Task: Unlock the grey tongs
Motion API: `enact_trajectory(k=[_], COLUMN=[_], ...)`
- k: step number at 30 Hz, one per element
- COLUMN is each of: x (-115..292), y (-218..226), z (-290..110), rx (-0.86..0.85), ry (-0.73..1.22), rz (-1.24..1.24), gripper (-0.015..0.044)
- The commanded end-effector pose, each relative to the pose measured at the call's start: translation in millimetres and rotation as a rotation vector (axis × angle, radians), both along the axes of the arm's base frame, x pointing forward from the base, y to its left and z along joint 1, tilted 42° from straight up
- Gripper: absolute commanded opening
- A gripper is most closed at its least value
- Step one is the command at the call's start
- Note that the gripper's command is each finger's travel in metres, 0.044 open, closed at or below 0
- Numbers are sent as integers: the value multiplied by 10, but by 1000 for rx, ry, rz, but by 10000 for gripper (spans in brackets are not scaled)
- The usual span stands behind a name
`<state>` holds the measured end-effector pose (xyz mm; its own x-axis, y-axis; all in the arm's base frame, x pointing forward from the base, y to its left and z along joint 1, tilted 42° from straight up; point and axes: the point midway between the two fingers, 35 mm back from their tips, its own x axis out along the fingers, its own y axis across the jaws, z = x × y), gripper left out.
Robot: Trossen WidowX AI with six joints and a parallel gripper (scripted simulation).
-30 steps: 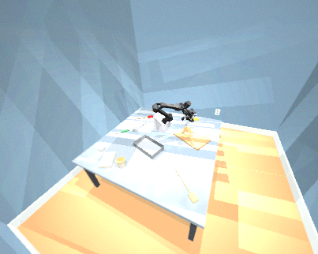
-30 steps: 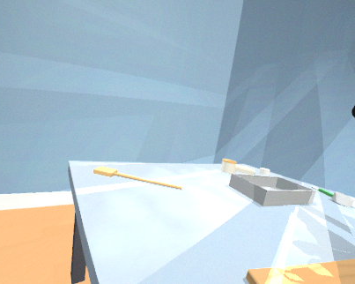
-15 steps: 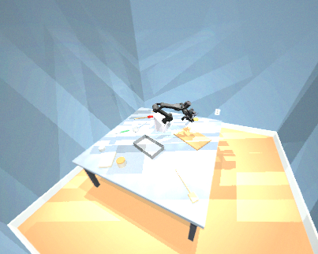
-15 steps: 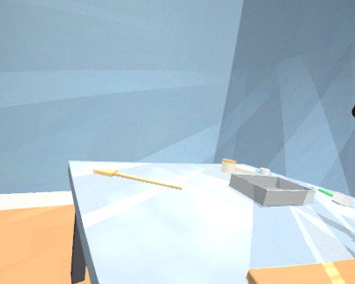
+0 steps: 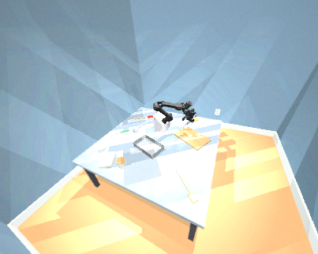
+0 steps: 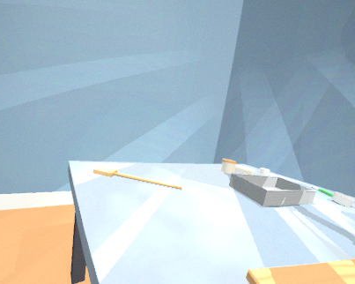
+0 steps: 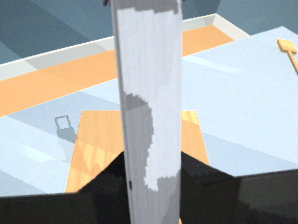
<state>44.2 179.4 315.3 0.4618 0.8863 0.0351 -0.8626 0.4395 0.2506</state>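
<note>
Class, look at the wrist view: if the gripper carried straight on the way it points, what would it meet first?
Probably the wooden board: the gripper, holding the tongs, points at it; depth is unclear.

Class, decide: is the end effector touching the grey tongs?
Touching. In the wrist view the end effector is clamped on the grey tongs, dark fingers pressing both sides.

Pale blue table [image 5: 147, 179], dark legs. Wooden long-handled spatula [image 6: 138, 177] near one edge. Small tan-lidded jar [image 5: 121, 161] beside flat white item [image 5: 107, 160]. Green-tipped [image 5: 125, 130] and red-tipped [image 5: 150, 117] tools far side.
</note>
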Motion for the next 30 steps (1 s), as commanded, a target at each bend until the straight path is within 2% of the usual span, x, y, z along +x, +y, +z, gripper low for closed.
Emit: enact_trajectory(k=[1,16,30], x=[0,-1,47], y=[32,225,340], z=[73,107,34], rx=[-22,-226,-429], ry=[-12,-54,3], rz=[13,75,136], gripper=[-150,-150,-150])
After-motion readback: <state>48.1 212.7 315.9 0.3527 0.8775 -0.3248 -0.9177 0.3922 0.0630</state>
